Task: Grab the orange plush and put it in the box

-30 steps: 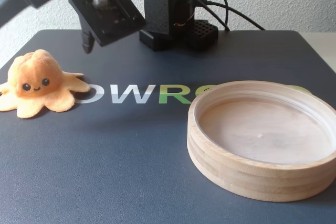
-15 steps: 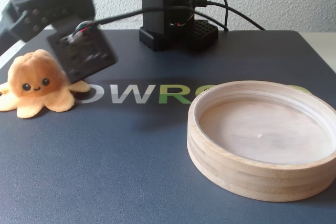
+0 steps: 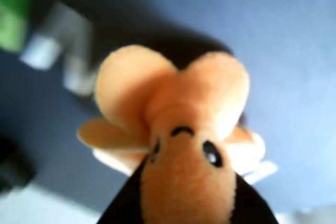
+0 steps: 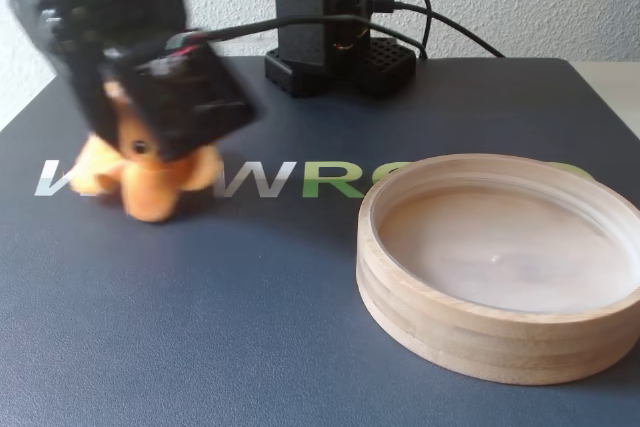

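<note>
Grasp done: gripper point(image 4: 140, 152) clamped around the head of the orange plush point(image 4: 150, 182), tentacles dangling, well left of the box point(image 4: 470, 327) in the fixed view. Box empty. Remaining: carry across, release inside.

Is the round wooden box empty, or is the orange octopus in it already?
Empty. In the fixed view the box shows only its bare pale base, while the orange plush is far left of it, under the gripper.

Blocky matte-black plastic arm point(image 4: 150, 67), motion-blurred; perforated black base point(image 4: 335, 42) with vent holes; black cables point(image 4: 400, 17) trailing.
</note>
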You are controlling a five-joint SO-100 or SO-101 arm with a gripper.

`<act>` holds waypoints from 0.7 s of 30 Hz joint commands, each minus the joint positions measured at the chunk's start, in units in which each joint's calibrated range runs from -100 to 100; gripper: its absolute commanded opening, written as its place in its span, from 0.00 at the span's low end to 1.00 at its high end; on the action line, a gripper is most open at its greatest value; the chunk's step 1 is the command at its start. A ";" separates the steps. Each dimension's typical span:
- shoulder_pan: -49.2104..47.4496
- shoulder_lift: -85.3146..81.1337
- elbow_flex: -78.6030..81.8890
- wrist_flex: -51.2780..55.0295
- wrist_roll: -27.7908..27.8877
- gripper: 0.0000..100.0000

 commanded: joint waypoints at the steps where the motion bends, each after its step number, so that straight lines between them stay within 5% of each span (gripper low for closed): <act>1: -8.13 -2.33 -10.51 8.77 -0.03 0.01; 8: -23.67 -8.06 -23.93 15.38 -0.72 0.01; 21: -40.33 -9.33 -20.76 19.29 -15.56 0.01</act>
